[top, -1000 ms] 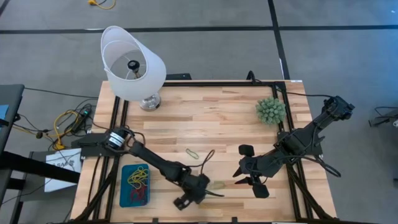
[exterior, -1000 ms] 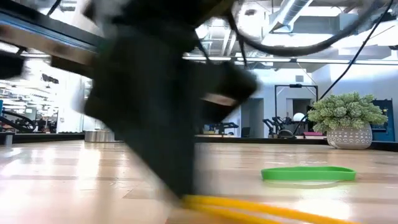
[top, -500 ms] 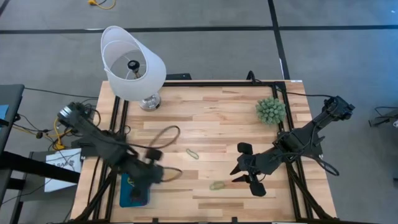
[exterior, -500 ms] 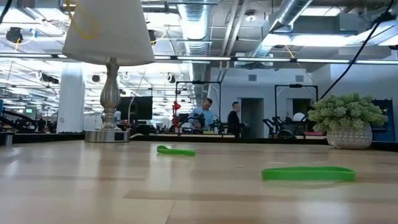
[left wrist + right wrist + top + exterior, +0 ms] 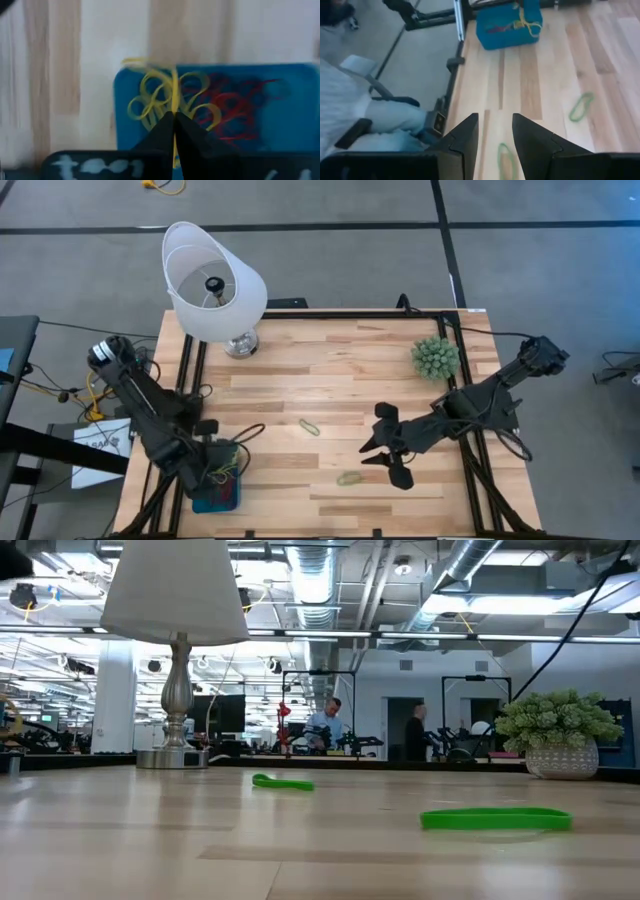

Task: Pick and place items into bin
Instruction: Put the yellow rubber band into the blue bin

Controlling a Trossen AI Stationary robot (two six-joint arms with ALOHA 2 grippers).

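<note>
Teal-blue, the bin (image 5: 216,488) sits at the tabletop's (image 5: 340,370) front left corner with yellow and red bands (image 5: 200,107) inside. The left tool (image 5: 174,125) hangs over it, fingers together on what seems a yellow band (image 5: 174,95). The right tool (image 5: 382,452) hovers mid-tabletop, partly open, near two green bands (image 5: 349,478).

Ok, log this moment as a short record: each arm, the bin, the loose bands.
left gripper: over the bin, jaws shut on a yellow band
right gripper: above the table near the loose bands, jaws open, holding nothing
bin: teal tray at the table's front left, yellow and red bands inside
loose bands: two green bands on the table
</note>
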